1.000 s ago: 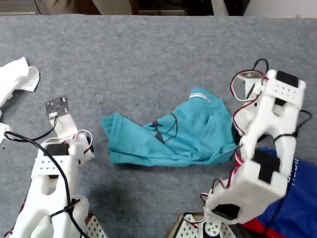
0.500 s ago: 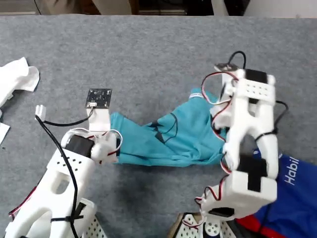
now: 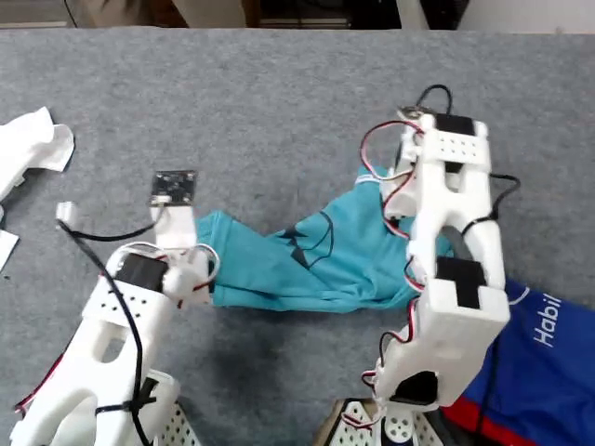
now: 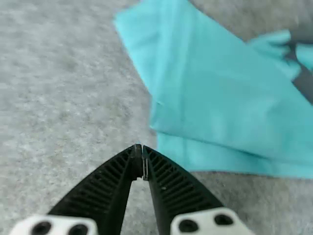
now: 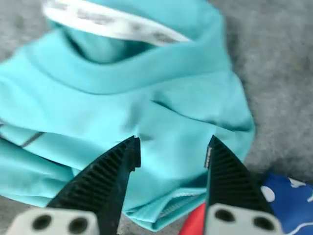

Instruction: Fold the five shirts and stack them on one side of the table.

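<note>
A teal shirt (image 3: 316,260) lies crumpled in the middle of the grey table. In the left wrist view its corner (image 4: 215,93) is just ahead of my left gripper (image 4: 142,152), which is shut and empty over bare table beside the hem. From above, the left gripper (image 3: 197,275) sits at the shirt's left edge. My right arm (image 3: 451,186) stands over the shirt's right end. The right gripper (image 5: 172,144) is open just above the teal fabric (image 5: 112,107), below the collar label (image 5: 112,22), holding nothing.
A blue shirt (image 3: 548,372) with a red one (image 3: 465,418) under it lies at the near right corner, beside the right arm's base. A white shirt (image 3: 28,149) lies at the left edge. The far half of the grey table (image 3: 279,93) is bare.
My left arm has swung right, up to the teal shirt's left edge. My right arm has shifted left and farther back, over the shirt's collar end. The shirt's left corner has not shifted.
</note>
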You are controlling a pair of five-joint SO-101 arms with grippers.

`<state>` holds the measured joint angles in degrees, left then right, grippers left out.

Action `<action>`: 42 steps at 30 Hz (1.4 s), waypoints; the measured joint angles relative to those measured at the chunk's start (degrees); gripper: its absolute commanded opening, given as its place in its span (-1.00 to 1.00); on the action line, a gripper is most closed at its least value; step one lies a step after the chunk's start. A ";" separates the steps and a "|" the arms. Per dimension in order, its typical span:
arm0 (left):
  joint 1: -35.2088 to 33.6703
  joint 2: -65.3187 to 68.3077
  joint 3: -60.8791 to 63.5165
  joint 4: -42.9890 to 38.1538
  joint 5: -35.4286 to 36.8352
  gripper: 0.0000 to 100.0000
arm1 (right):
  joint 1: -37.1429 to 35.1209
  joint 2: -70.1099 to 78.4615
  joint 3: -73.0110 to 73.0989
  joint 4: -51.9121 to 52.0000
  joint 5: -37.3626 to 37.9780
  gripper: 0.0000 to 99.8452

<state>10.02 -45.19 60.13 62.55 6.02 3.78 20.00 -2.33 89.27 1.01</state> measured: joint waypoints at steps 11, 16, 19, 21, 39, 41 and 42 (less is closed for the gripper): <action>-3.69 0.00 0.00 0.00 -0.18 -0.96 | 1.14 -2.37 -1.14 1.32 40.26 -0.67; -3.69 0.00 0.44 0.00 -1.67 -0.96 | 2.81 -2.81 -5.63 1.05 64.18 -0.67; -3.69 0.00 1.14 0.00 -2.02 -0.96 | 2.81 -2.81 -6.86 0.97 69.71 -0.67; -3.69 0.00 1.23 0.00 -2.02 -0.96 | 2.81 -2.81 -6.86 0.88 73.05 -0.67; -3.69 0.00 1.23 0.00 -2.02 -0.96 | 0.79 3.69 -4.66 2.02 82.46 -0.67; -3.69 0.00 1.23 0.00 -2.02 -0.96 | 0.18 3.69 -4.66 3.08 82.46 -0.67; -3.69 0.00 1.23 0.00 -2.02 -0.96 | 0.09 3.69 -4.57 3.25 82.46 -0.67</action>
<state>6.33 -45.19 61.36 62.55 4.00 3.87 23.69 -6.90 92.53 83.47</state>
